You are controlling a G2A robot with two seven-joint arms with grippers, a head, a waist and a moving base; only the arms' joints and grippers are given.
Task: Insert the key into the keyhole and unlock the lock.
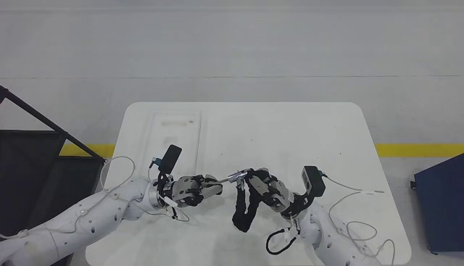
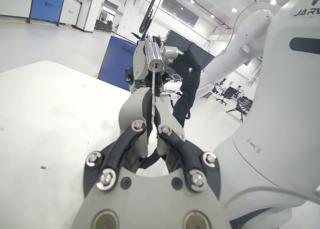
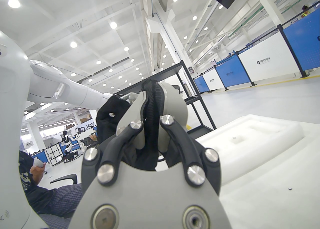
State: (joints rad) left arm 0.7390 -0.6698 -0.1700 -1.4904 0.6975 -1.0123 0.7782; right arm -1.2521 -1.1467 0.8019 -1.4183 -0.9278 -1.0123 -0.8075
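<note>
Silver metal throughout: lock (image 2: 155, 52) and key (image 2: 153, 89), both held off the table (image 1: 290, 132), above its near half, between the two arms.

Left gripper (image 2: 152, 115): clamped on the head of the key, blade edge-on and projecting straight out toward the lock. Judged purpose: sets the blade in line with the wrist, ready for turning by a wrist roll.

Right gripper (image 3: 150, 97): closed around the lock body and its black strap (image 2: 186, 84), keyhole (image 2: 155, 65) end turned to face the left gripper. Judged purpose: presents the cylinder end-on and braces it against push and twist. Strap loop hanging below the gripper toward the table.

Key tip at the keyhole mouth; depth of entry not determinable. Step in hand, as judged: insertion, with turning not yet done.

Clearances:
- Open air on all sides of both grippers.
- Bare table surface beneath them.
- Well apart, toward the table's far left: white foam tray (image 1: 174, 132), no obstacle to either arm.

Advance along the blade axis only. Avoid side load, to prevent binding or bending of the thin blade. Hold the strap clear of the keyhole face.
</note>
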